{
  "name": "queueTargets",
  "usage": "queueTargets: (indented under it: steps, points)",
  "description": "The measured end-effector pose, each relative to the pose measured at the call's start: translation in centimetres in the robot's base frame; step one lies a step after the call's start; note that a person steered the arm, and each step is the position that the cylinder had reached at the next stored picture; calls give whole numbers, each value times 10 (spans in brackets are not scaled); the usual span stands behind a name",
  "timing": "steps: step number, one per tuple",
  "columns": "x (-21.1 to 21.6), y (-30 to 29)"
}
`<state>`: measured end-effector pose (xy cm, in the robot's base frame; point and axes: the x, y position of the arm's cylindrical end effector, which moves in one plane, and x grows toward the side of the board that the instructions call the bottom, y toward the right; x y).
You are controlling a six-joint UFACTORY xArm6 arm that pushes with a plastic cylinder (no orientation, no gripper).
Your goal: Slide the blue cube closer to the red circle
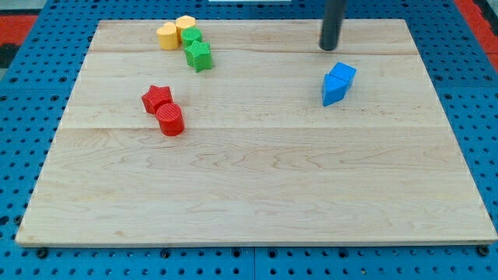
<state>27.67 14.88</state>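
Note:
The blue cube (343, 73) lies at the view's upper right on the wooden board (257, 194), touching a blue triangular block (332, 90) just below-left of it. The red circle, a short red cylinder (170, 120), lies at the view's left-centre, touching a red star block (157, 98) above-left of it. My tip (329, 47) is at the end of the dark rod coming down from the view's top, a short way above and slightly left of the blue cube, not touching it.
At the view's top left are two yellow blocks (168, 36) (185, 26) and two green blocks (191, 37) (199, 55) in a cluster. The board sits on a blue pegboard surface (23, 117).

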Motion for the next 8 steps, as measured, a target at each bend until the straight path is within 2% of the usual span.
queueTargets:
  steps: [2,5,6,8]
  points:
    - [53,38]
    - [104,-43]
    - [108,-76]
    - [75,-71]
